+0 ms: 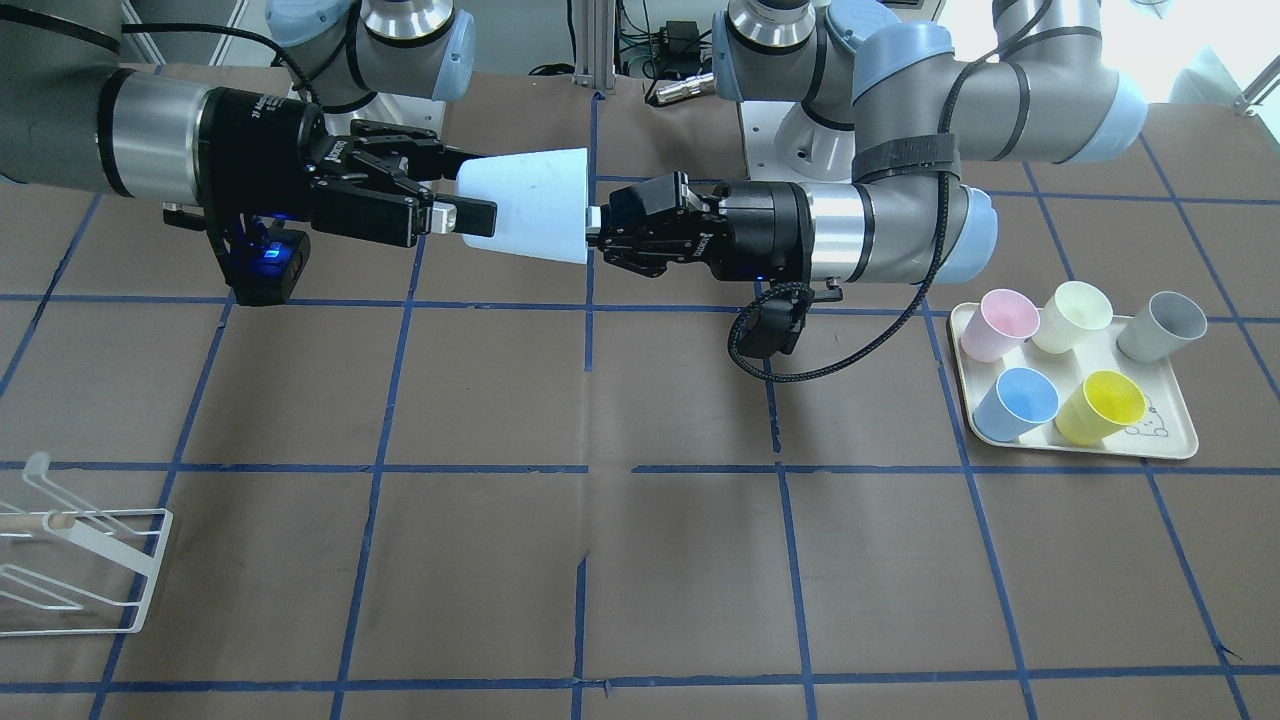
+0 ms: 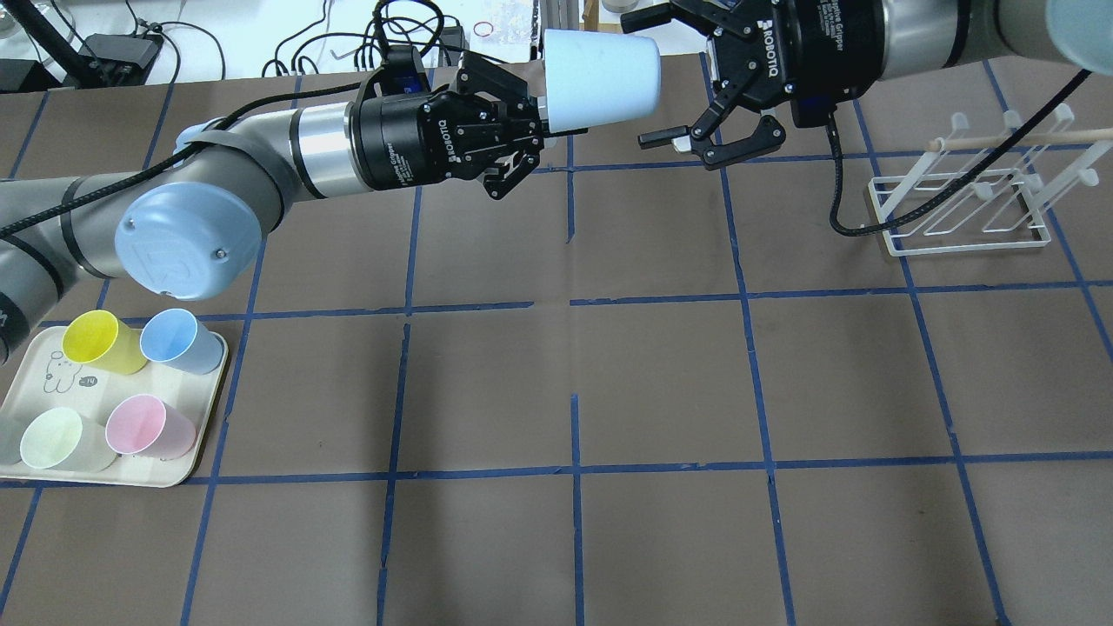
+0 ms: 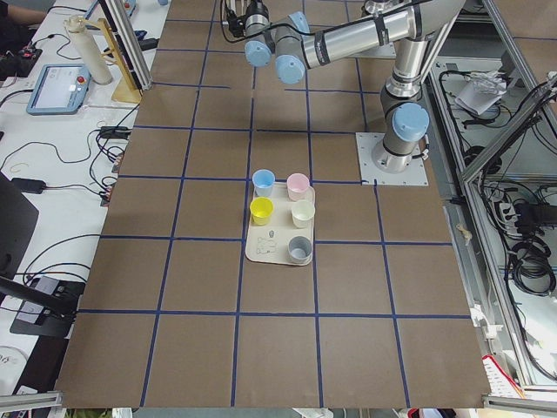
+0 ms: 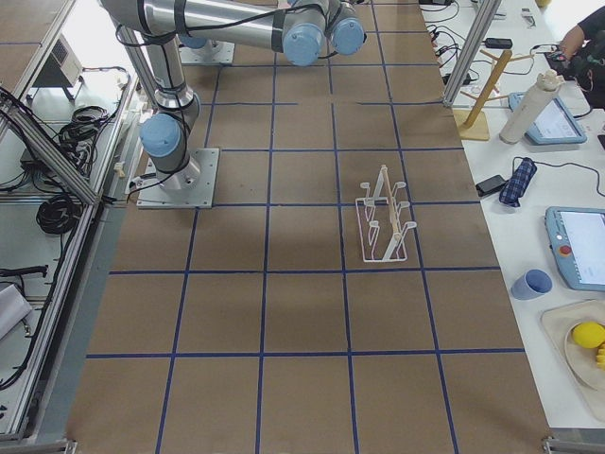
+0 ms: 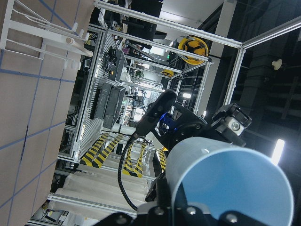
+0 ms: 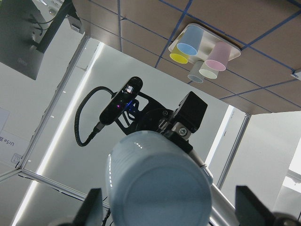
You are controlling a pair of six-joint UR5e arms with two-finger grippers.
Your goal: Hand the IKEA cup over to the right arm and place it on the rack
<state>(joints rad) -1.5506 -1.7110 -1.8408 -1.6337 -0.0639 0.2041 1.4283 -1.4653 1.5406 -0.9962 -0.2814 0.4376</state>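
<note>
Overhead exterior: left tool (image 2: 537, 132) clamps the IKEA cup (image 2: 600, 80); right tool (image 2: 641, 78) gapes around it.

I count six cups: pale cup (image 1: 525, 205), pink cup (image 1: 1000, 322), cream cup (image 1: 1072, 315), grey cup (image 1: 1162, 325), blue cup (image 1: 1015, 403), yellow cup (image 1: 1100, 407). One tray (image 1: 1170, 442), one rack (image 1: 85, 572). Two arms: left arm (image 1: 900, 215), right arm (image 1: 150, 130). Two claws: left claw (image 1: 597, 235), right claw (image 2: 636, 78).

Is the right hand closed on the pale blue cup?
No, the right hand has fingers spread wide beside the pale blue cup.
</note>
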